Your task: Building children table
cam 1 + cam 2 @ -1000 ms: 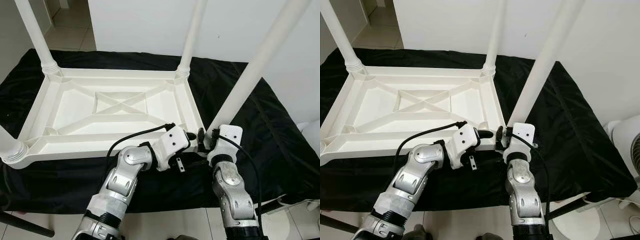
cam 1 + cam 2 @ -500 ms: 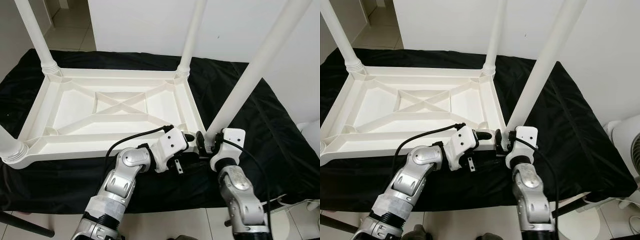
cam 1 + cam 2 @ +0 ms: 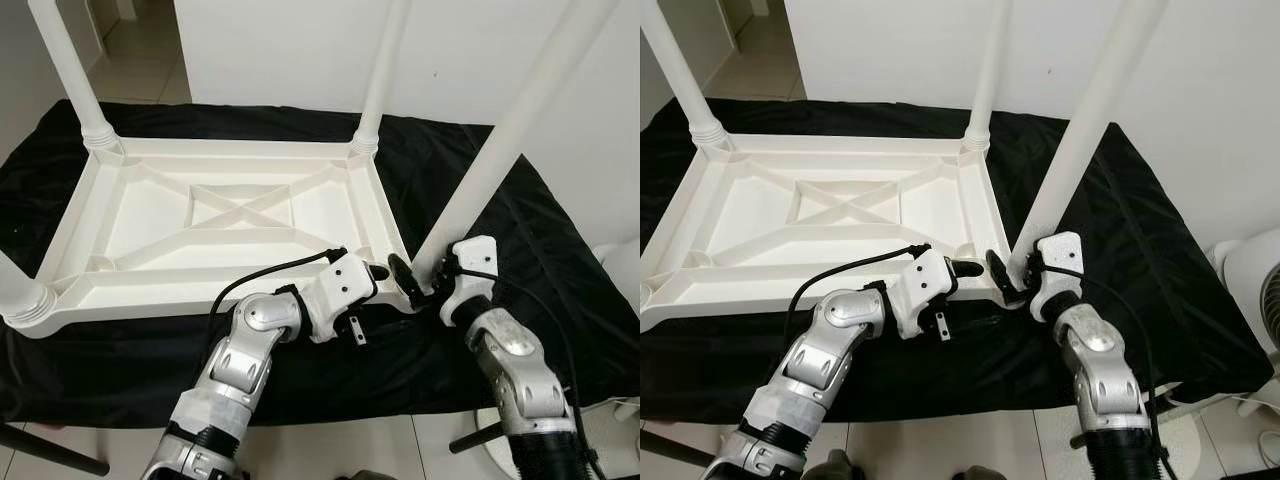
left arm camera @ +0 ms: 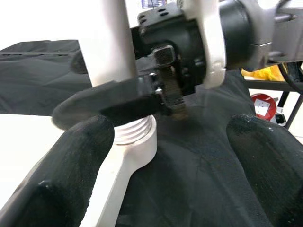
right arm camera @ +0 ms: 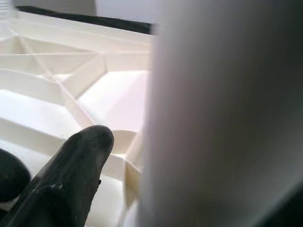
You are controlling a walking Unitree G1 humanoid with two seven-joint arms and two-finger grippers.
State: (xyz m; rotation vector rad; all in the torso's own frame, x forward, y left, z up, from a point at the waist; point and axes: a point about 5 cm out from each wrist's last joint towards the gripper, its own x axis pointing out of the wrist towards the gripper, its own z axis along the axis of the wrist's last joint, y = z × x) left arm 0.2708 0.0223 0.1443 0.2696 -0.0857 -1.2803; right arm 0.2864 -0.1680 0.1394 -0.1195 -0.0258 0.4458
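Note:
A white plastic table (image 3: 230, 147) lies upside down on a black cloth, with its legs pointing up. At the near right corner stands the leg (image 3: 500, 150) in its threaded socket (image 4: 137, 137). My right gripper (image 3: 418, 278) is open around the base of this leg, with one black finger (image 4: 109, 101) lying across it. The right wrist view has the leg (image 5: 222, 118) very close, beside one finger (image 5: 71, 179). My left gripper (image 3: 385, 272) is open at the same corner, just left of the leg. Its two fingers (image 4: 71, 179) stand wide apart with nothing held.
The black cloth (image 3: 560, 260) covers the low platform under the table. Its edge drops off just in front of my arms. A white fan (image 3: 1250, 290) stands on the floor at the right. A white wall is close behind, and tiled floor runs off at the far left.
My right forearm has swung out to the right and its wrist has turned around the leg's base. The left arm has stayed at the corner.

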